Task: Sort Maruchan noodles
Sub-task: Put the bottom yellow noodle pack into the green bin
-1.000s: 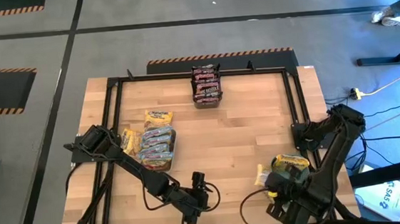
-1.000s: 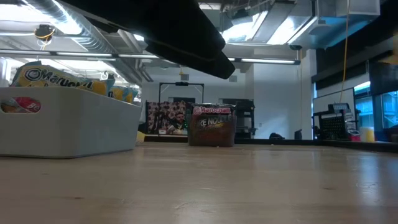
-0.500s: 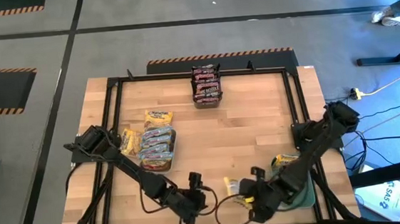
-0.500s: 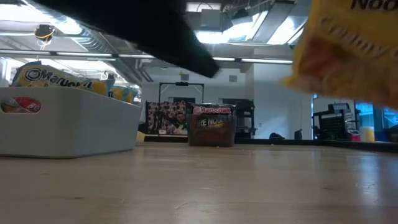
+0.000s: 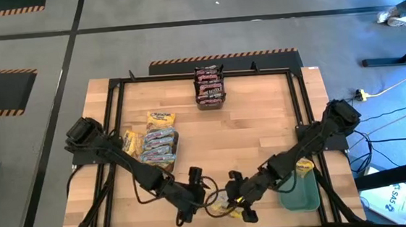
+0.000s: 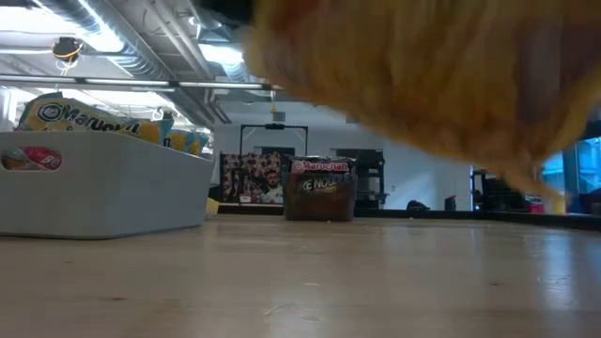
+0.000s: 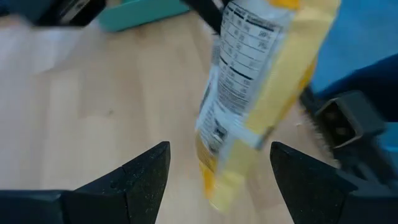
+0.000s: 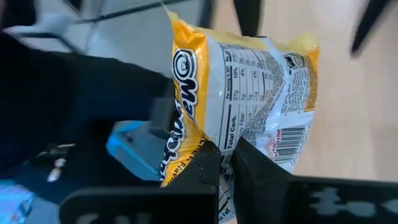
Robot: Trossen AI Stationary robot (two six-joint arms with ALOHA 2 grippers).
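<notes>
Yellow noodle packet (image 8: 249, 106) pinched in right tool (image 5: 240, 197) near table's front edge, left tool (image 5: 195, 194) spread just beside.

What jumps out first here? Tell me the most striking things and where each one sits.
A yellow noodle packet hangs clamped in the shut right gripper at the table's near edge, right in front of the open left gripper. It covers the upper right of the low view. A dark packet stack stands at the far edge, and a grey tray of packets sits on the left.
</notes>
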